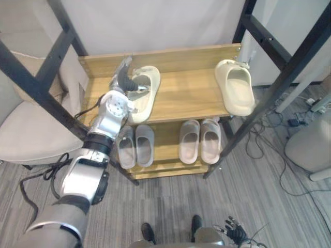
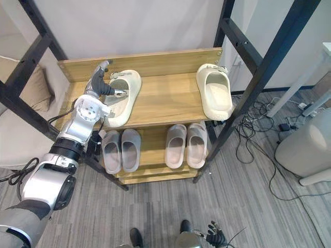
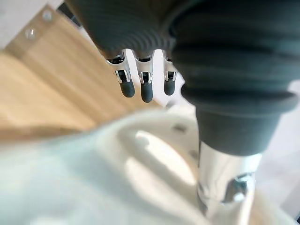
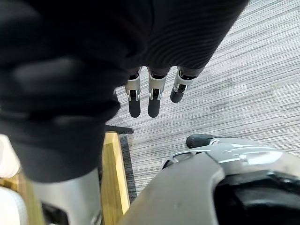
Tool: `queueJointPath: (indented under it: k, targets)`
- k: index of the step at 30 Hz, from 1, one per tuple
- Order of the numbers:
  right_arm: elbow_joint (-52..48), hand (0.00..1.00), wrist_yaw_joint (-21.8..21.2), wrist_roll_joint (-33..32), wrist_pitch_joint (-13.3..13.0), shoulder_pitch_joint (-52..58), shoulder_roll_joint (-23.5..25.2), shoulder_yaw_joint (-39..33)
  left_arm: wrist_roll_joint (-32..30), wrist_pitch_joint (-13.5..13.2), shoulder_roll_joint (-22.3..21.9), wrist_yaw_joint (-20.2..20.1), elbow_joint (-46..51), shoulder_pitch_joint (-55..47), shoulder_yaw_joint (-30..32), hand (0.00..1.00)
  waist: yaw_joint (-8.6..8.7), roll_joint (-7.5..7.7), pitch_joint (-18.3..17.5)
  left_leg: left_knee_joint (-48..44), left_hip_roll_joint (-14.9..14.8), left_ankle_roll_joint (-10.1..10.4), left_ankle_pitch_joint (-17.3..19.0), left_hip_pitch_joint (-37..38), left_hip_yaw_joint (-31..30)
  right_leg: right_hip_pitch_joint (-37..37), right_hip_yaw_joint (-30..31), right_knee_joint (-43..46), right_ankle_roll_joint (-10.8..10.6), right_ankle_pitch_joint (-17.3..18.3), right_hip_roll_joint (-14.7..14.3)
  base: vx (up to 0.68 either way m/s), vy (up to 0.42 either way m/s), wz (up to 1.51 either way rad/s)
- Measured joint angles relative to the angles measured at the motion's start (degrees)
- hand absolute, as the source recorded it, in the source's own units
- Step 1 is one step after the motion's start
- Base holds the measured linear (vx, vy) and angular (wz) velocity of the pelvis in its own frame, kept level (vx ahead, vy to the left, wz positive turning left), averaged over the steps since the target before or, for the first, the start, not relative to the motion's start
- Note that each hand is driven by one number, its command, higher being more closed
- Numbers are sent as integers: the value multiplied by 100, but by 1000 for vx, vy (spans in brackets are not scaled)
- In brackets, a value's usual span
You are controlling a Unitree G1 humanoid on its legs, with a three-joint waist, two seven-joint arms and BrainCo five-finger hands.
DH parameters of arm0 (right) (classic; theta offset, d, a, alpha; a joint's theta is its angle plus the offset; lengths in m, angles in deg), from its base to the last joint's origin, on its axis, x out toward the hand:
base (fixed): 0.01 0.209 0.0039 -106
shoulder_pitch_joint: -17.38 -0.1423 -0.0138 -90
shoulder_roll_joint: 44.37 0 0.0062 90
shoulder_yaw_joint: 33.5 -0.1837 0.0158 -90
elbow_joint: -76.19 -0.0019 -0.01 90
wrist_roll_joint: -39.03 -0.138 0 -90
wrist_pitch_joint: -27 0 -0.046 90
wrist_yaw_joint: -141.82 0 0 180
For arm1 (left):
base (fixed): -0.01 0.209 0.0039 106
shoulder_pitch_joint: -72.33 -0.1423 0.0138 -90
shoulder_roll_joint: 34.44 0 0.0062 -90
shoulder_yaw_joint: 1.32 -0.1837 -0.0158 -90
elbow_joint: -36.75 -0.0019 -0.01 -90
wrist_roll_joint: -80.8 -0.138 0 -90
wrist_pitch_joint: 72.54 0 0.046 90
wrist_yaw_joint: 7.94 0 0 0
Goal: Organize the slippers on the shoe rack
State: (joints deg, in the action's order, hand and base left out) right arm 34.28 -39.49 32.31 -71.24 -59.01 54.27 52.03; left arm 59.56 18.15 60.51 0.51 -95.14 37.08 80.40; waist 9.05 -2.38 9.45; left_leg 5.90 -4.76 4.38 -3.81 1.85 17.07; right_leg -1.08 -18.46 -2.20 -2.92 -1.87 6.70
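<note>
A wooden shoe rack stands before me. On its top shelf lie two cream slippers: one at the left, angled, and one at the right end. My left hand rests on the left slipper's outer edge. Its thumb reaches into the slipper's opening, and its fingers stay straight above the shelf's back. The lower shelf holds a grey pair and a pale pink pair, side by side. My right hand hangs low over the carpet with relaxed fingers.
Black metal frame bars cross in front of the rack on both sides. A beige cushioned chair sits to the left. Cables and a rounded white object lie on the floor at the right.
</note>
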Motion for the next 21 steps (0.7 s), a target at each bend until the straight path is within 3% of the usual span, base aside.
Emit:
queueJointPath:
  k: [21]
  targets:
    - [-6,0,0,-15,-19,2,25,-151,8,-29,76,29,-266,352,28,100,32,-73,48,-1,-45,23,28,-29,158,140,170,41,24,-15,-50,-20,-3,-4]
